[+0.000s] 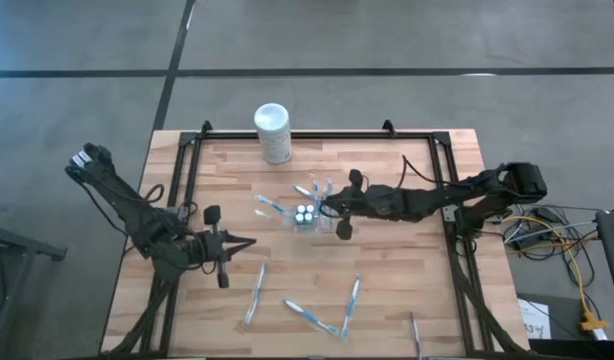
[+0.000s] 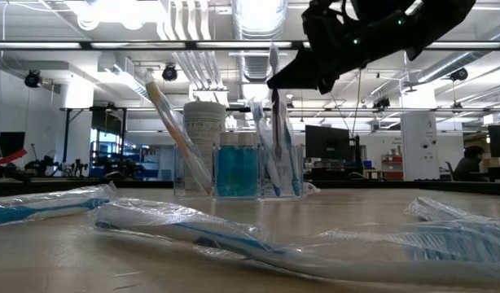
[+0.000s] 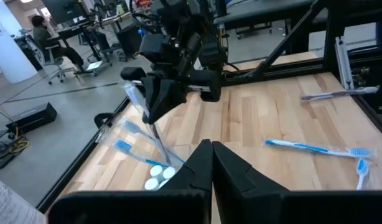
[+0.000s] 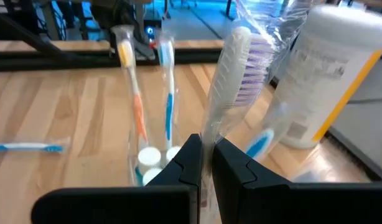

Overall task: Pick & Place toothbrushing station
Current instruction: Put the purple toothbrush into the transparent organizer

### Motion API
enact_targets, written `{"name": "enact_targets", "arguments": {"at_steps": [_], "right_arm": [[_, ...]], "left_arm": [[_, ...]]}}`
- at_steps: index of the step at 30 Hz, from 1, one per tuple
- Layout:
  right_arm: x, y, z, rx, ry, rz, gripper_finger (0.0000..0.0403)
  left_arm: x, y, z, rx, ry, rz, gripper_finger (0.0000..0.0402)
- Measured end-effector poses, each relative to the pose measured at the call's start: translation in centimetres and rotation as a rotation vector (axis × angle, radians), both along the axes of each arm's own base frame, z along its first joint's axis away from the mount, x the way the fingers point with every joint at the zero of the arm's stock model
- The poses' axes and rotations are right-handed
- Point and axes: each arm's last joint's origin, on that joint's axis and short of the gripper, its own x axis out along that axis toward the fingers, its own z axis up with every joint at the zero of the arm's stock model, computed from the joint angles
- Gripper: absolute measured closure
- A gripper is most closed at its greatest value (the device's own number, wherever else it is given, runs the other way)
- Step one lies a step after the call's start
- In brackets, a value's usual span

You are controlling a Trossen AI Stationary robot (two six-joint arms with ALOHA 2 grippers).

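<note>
The toothbrushing station point(image 1: 305, 215), a small clear holder with a blue middle part point(image 2: 236, 171), stands upright on the table's middle. An orange brush point(image 4: 136, 106) and a blue brush point(image 4: 168, 106), both wrapped, lean in it. My right gripper point(image 1: 332, 208) hangs just right of and above the holder, shut on a wrapped white toothbrush with purple bristles point(image 4: 236, 68). My left gripper point(image 1: 249, 242) is shut and empty, high over the table to the holder's near left; its own wrist view shows it too point(image 3: 211, 163). My right gripper pinches the wrapped toothbrush's white handle point(image 4: 213, 134) between its two fingers, through the wrapper. The fingers come from the table's right, slanting down, and lie across the brush. The brush stands nearly upright, head above the fingers, its lower end point(image 2: 282, 167) down inside the holder's right compartment.
A white canister with a yellow label point(image 1: 273, 132) stands at the table's far edge behind the holder. Several wrapped toothbrushes lie loose on the near half of the table point(image 1: 255, 293) point(image 1: 309, 316) point(image 1: 353, 300) point(image 1: 415, 333). A black frame rail point(image 1: 317, 134) rims the table.
</note>
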Motion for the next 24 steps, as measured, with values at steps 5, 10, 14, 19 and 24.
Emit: {"name": "enact_targets", "arguments": {"at_steps": [5,10,14,19,24], "right_arm": [[0.3,0.0,-0.8,0.058,0.012,-0.020,0.0390],[0.7,0.0,-2.0,0.106,0.033,-0.041,0.0390],[1.0,0.0,-3.1,0.121,0.067,-0.049,0.0390],[1.4,0.0,-3.8,0.123,0.065,-0.053,0.0390],[1.5,0.0,-4.1,0.114,0.070,-0.051,0.0387]], "left_arm": [[0.0,0.0,0.0,-0.010,-0.012,0.006,0.0394],[0.0,0.0,0.1,-0.027,-0.023,0.008,0.0397],[0.0,0.0,-0.2,-0.032,-0.021,0.011,0.0395],[0.0,0.0,-0.2,-0.027,-0.023,0.025,0.0394],[0.0,0.1,-0.2,-0.025,-0.024,0.034,0.0397]]}}
